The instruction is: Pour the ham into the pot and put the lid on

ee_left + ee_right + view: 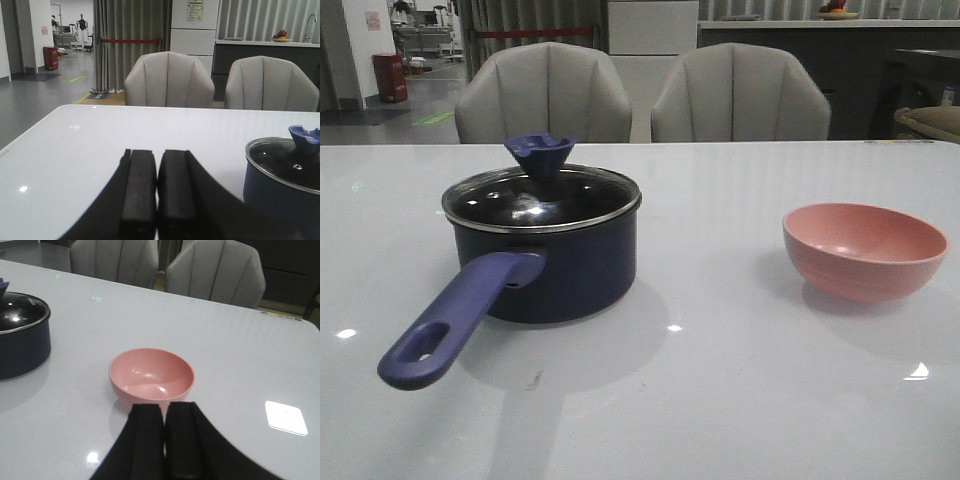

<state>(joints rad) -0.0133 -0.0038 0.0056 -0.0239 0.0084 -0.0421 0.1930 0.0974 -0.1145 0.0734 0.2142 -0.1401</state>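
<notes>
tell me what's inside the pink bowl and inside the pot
The pink bowl shows only its bare inner surface; no ham is visible in it. The pot is covered by its glass lid, and glare on the dark glass hides whatever lies inside.

You're seeing nothing of the ham: the lid (542,197) is glaring over the pot (552,272). The left wrist picture is cropping that pot; both arms are staying outside the front view.
</notes>
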